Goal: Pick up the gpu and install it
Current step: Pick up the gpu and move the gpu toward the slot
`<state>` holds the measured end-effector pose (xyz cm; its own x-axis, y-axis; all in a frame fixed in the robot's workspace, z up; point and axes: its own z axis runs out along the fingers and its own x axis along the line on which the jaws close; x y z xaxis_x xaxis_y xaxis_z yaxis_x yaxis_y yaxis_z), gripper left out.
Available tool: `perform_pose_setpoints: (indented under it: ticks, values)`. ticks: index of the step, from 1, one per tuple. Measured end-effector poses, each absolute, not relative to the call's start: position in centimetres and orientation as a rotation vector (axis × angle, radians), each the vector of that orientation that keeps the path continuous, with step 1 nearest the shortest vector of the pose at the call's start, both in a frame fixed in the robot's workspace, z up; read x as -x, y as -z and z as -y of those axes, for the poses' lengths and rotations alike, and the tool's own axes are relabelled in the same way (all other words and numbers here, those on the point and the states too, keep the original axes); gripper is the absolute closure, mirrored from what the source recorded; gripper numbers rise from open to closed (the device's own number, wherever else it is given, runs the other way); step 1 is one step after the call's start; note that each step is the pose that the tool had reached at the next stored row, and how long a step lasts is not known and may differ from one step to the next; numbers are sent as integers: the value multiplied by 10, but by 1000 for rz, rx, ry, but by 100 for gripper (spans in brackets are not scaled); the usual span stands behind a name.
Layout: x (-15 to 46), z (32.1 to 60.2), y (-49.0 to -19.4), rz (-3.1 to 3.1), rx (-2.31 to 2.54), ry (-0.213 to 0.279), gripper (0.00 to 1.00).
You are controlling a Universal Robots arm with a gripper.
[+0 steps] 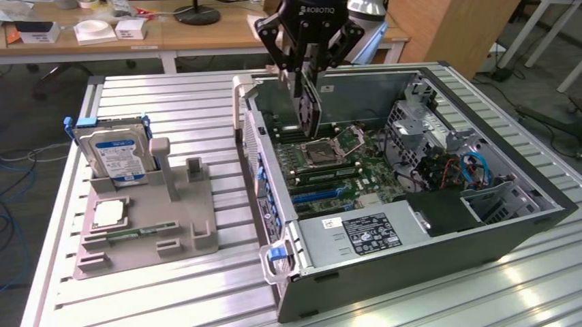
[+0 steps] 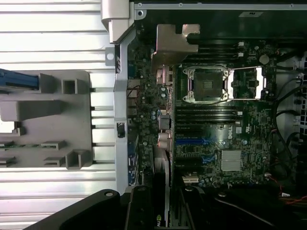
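End effector (image 1: 307,75) is clamped onto the gpu (image 1: 311,112), pinching the thin card by its top edge so it hangs upright right below the fingers. The card is inside the open PC case (image 1: 509,235), its lower edge just over the motherboard (image 1: 350,174), next to the empty CPU socket (image 1: 329,146) near the exterior view's middle. From the wrist view you see the end effector (image 2: 162,211) with the gpu (image 2: 160,184) edge-on between the fingers. Off on the exterior view's left, the grey holder (image 1: 173,225) on the worktop (image 1: 182,293) has the hard drive (image 1: 116,153) and a small silver chip (image 1: 109,212).
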<state>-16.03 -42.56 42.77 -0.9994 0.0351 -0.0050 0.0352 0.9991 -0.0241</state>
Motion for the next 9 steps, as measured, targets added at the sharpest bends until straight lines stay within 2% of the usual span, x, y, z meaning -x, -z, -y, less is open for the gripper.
perform_pose_setpoints:
  ticks: [9]
  values:
    - [153,426,-428,-3136,-55,62,74]
